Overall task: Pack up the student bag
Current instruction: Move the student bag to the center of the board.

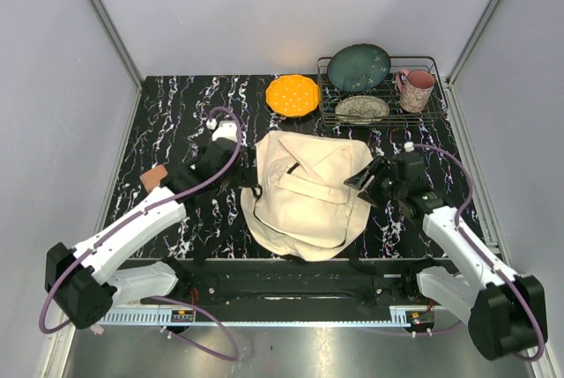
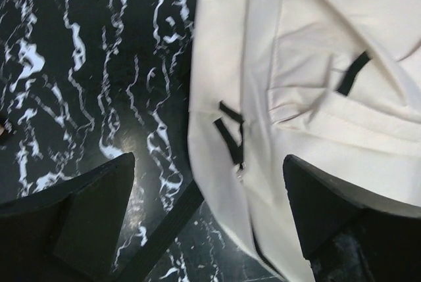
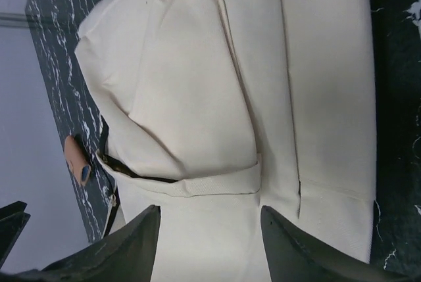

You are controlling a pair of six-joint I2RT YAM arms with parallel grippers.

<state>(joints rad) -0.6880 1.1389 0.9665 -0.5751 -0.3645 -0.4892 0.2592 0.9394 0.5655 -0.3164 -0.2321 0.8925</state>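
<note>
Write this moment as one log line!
student bag: on table | left gripper: open, bag's left edge | right gripper: open, bag's right edge | held: nothing

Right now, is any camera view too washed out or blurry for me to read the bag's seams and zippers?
Top external: even light, sharp, only soft shadows; the student bag reads clearly. Left wrist: the cream fabric is close to overexposed and its seams are faint, the black zipper tabs are crisp, and the left fingers are dark and soft. Right wrist: folds show well; the right fingers are dark silhouettes.

Black marbled table [image 1: 176, 122] — student bag [image 1: 304, 197], orange plate [image 1: 293, 95], wire rack [image 1: 423, 115] lie on it.
</note>
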